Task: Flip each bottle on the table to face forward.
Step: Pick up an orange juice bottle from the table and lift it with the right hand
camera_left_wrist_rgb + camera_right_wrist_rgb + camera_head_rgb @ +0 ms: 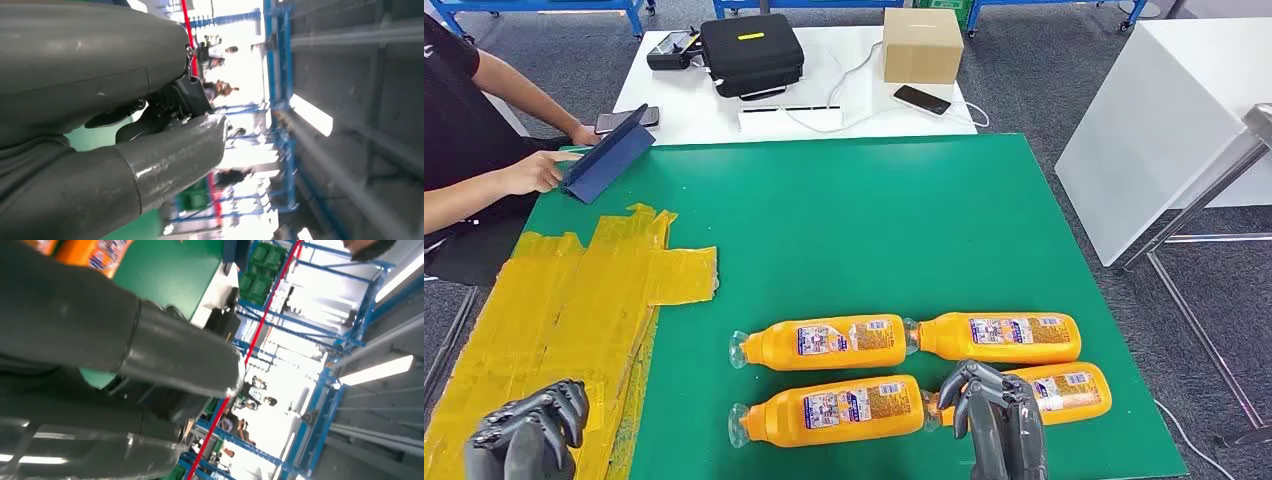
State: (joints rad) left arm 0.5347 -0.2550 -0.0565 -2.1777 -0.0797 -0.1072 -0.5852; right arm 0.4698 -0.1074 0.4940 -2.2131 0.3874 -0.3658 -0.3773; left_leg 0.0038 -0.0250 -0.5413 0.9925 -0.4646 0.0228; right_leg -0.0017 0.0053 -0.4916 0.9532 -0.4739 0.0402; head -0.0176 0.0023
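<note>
Nearest the camera, the right hand (pixel 992 412) is being held with fingers curled downward over the neck end of the near-right bottle (pixel 1064 392); whether the fingers are touching the bottle cannot be told, and nothing is seen being gripped. At the lower left, the left hand (pixel 529 428) is being held above the yellow taped patch (pixel 574 300), fingers curled inward with nothing in them.

Four orange bottles are being shown lying on their sides on the green counter (pixel 844 220), arranged in two rows of two. The near-left bottle (pixel 834 410) and the far-left bottle (pixel 824 343) are lying one behind the other, clear caps pointing left, printed labels facing upward. The far-right bottle (pixel 999 338) is lying just beside the far-left one, its neck almost touching that bottle's base, label upward. The near-right bottle is partly hidden by the right hand, its label also being shown upward.

At the far left edge of the counter, a blue tablet case (pixel 609 155) is standing with a person's finger at its screen. Beyond the green surface, a white table (pixel 684 110) is carrying a black case (pixel 751 52), a cardboard box (pixel 922 45) and a phone (pixel 921 99). In the right wrist view, an orange bottle (pixel 92 252) is being seen beside the grey hand (pixel 125 345).
</note>
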